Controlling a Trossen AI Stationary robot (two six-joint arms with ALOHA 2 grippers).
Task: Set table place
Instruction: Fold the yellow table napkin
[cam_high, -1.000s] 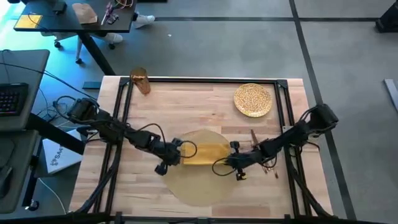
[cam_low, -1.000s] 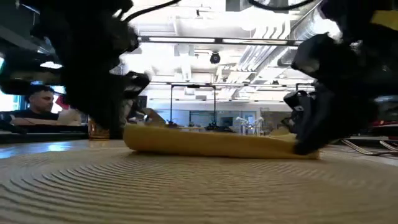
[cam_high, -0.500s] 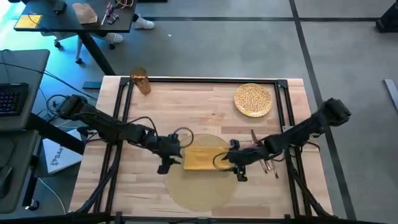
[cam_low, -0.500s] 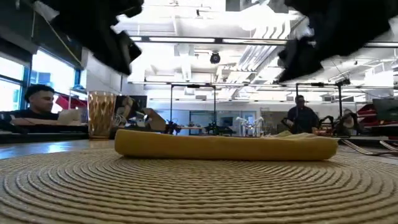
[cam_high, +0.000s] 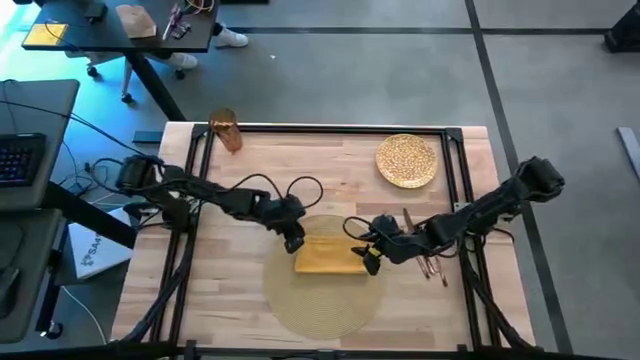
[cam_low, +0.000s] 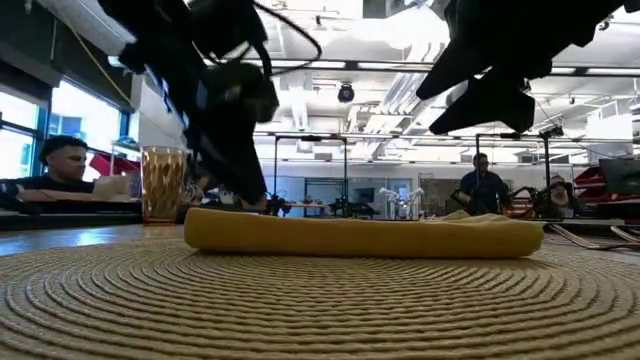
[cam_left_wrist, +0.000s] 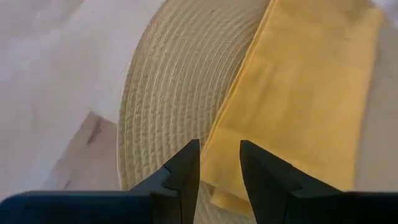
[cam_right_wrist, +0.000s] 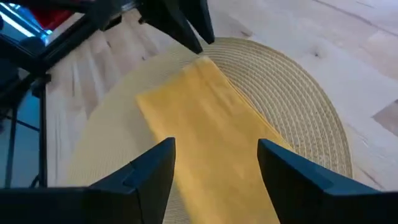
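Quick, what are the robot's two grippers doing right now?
Left gripper: open, empty, above the napkin's edge.
Right gripper: open, empty, above the napkin.

Place setting, partly assembled on the table (cam_high: 340, 165).
Yellow napkin (cam_high: 328, 255) lies flat on placemat (cam_high: 320, 300); plate (cam_high: 407, 160) and amber cup (cam_high: 226, 131) stand apart.

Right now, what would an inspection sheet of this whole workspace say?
Surface: wooden table, black rail frame.
Job's things: napkin on placemat; plate and cup at far edge; cutlery beside right arm.
Clutter: nothing seen.
Grippers: left gripper open over napkin's edge; right gripper open above napkin, empty.
Cables: loops along both arms.
Surroundings: dark desks, people in background.
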